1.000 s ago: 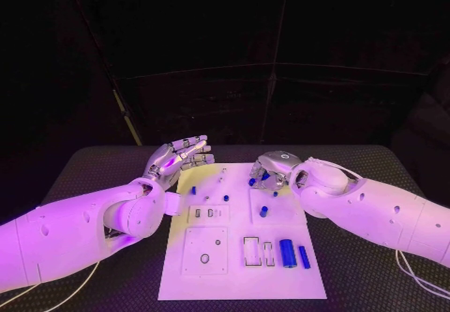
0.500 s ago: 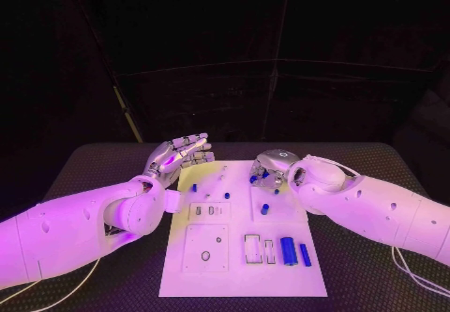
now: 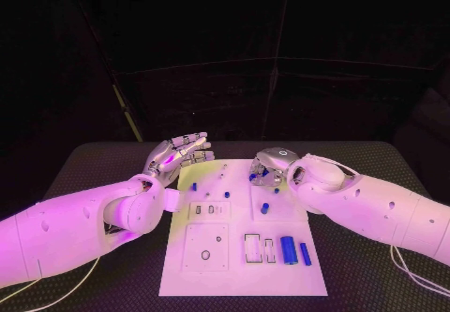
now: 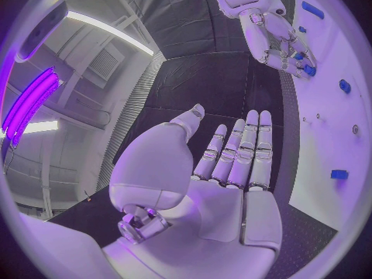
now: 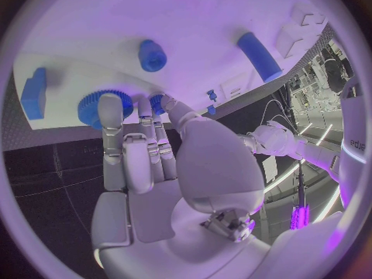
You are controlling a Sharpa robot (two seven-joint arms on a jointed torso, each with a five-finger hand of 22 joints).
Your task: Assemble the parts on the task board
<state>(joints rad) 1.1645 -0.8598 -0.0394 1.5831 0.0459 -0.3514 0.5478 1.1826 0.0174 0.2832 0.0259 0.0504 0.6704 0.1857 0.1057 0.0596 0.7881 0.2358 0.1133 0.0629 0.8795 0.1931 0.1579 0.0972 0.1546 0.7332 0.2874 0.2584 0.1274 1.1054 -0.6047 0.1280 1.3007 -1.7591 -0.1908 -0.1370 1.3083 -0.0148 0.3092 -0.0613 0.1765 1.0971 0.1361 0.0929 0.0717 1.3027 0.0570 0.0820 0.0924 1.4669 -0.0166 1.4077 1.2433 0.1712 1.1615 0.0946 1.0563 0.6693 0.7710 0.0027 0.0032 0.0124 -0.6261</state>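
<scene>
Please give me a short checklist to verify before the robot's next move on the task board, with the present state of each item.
1. Left hand free, fingers straight: ok.
2. Right hand over the board's far right corner, fingers by a blue gear: ok.
3. Gear actually gripped: cannot tell.
4. Two blue cylinders lying at the near right of the task board: ok.
5. Hands apart from each other: ok.

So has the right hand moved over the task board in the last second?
No real move: the right hand stays over the far right part of the task board, by the same blue parts; the whole view shifted slightly.
</scene>
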